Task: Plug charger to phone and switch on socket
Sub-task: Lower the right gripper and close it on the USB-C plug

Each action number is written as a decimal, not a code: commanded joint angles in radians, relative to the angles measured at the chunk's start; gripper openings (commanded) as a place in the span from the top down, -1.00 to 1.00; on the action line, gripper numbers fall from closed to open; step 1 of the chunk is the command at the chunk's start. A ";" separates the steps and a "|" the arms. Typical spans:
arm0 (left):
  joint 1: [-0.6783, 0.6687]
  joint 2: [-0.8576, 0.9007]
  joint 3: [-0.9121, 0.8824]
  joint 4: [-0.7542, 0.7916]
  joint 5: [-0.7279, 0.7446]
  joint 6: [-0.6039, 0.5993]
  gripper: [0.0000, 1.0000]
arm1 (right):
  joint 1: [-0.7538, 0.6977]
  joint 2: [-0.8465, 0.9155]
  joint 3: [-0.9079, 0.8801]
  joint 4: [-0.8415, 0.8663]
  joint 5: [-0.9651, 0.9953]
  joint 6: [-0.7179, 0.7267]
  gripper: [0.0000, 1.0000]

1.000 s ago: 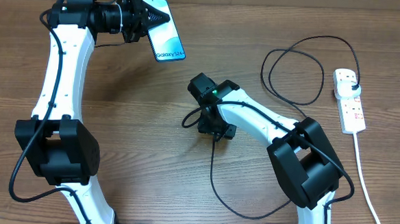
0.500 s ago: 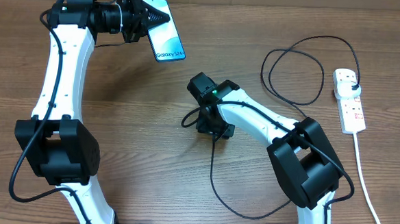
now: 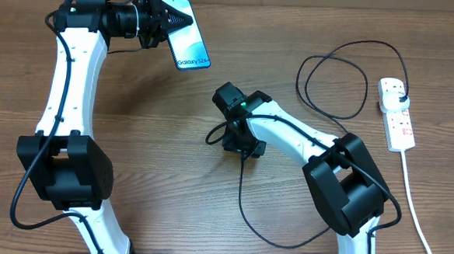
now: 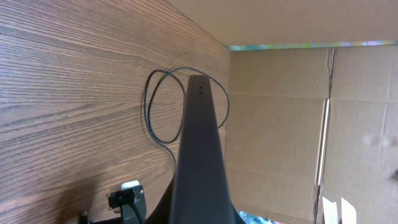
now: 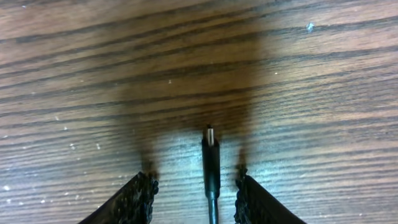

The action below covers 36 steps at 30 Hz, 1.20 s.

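Note:
My left gripper (image 3: 164,21) is shut on the phone (image 3: 189,39) and holds it above the table's far left, its light blue screen facing up. In the left wrist view the phone (image 4: 199,143) shows edge-on, with its port end pointing away. The charger, a thin black cable (image 3: 335,74), loops from its plug in the socket (image 3: 399,120) at the far right. Its small plug tip (image 5: 210,152) lies flat on the wood. My right gripper (image 5: 194,182) is low over that tip at mid-table, open, with one finger (image 5: 143,190) on each side and neither touching it.
Cardboard walls (image 4: 280,124) close off the far side of the table. The socket's white cord (image 3: 413,207) runs down the right edge. A black cable (image 3: 243,198) curves across the wood near the right arm's base (image 3: 344,188).
The right gripper has edged slightly sideways over the plug tip. The left arm and the phone have not moved.

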 commanded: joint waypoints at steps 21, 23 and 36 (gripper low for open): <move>-0.001 -0.021 0.017 0.005 0.047 -0.029 0.92 | -0.003 0.027 0.017 0.014 0.001 0.006 0.77; -0.001 -0.021 0.017 0.005 0.047 -0.030 0.91 | -0.003 0.027 0.017 0.010 0.000 0.008 0.91; 0.000 -0.021 0.017 0.013 0.047 -0.030 0.91 | -0.086 -0.005 0.090 -0.041 -0.198 -0.135 0.92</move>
